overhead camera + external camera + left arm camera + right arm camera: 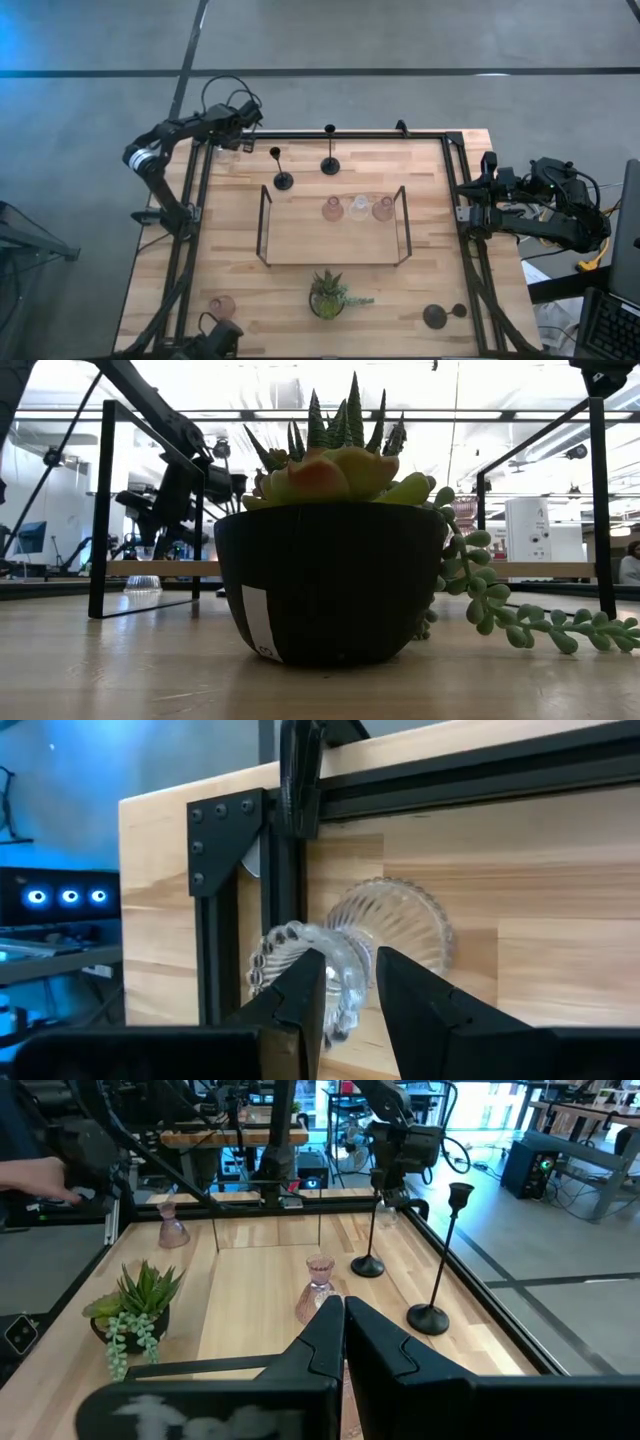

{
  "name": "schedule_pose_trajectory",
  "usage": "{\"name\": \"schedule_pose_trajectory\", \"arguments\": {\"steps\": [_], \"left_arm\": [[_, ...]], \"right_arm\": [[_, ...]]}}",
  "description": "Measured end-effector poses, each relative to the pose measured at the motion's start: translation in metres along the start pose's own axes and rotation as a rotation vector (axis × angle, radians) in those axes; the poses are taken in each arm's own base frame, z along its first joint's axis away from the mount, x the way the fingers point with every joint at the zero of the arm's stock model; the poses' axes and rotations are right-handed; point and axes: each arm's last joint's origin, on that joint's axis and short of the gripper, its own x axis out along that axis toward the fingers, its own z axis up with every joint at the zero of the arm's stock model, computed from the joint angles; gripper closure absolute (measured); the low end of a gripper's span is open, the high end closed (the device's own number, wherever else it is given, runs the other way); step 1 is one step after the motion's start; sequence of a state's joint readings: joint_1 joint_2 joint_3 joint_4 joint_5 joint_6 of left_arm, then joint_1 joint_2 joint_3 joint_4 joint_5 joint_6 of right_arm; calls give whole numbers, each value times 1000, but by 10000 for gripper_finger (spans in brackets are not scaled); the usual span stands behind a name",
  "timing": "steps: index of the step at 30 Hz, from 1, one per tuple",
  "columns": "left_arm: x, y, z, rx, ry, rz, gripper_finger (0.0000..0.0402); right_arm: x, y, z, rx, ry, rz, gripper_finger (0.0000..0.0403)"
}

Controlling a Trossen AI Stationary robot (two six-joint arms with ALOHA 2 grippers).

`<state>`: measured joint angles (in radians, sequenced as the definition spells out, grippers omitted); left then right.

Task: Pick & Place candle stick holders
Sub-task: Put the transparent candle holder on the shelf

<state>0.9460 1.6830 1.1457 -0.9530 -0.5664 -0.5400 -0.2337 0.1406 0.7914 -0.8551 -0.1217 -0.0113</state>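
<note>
Right now I am at the grasping step: my left gripper sits at the table's far left corner, fingers narrowly parted around the stem of a small clear ribbed glass candle holder standing just beside the black frame post. By my judgement, the next move calls for closing gently, then lifting straight up clear of that post. Three small glass holders already stand in the black wire-framed wooden tray. My right gripper waits above the table's right side, fingers together. From table height, a green succulent in a black pot hides the middle of the tray.
</note>
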Motion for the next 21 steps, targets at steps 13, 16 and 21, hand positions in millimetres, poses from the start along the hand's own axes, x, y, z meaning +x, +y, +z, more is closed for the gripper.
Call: {"name": "schedule_pose_trajectory", "arguments": {"steps": [13,16,21], "left_arm": [[-4,-2,-3,97,63,-124,363],[-5,-3,-4,152,71,-154,363],[-7,-2,-4,221,84,-199,363]], "right_arm": [[0,0,0,0,0,0,394],[0,0,0,0,0,0,394],[0,0,0,0,0,0,394]]}}
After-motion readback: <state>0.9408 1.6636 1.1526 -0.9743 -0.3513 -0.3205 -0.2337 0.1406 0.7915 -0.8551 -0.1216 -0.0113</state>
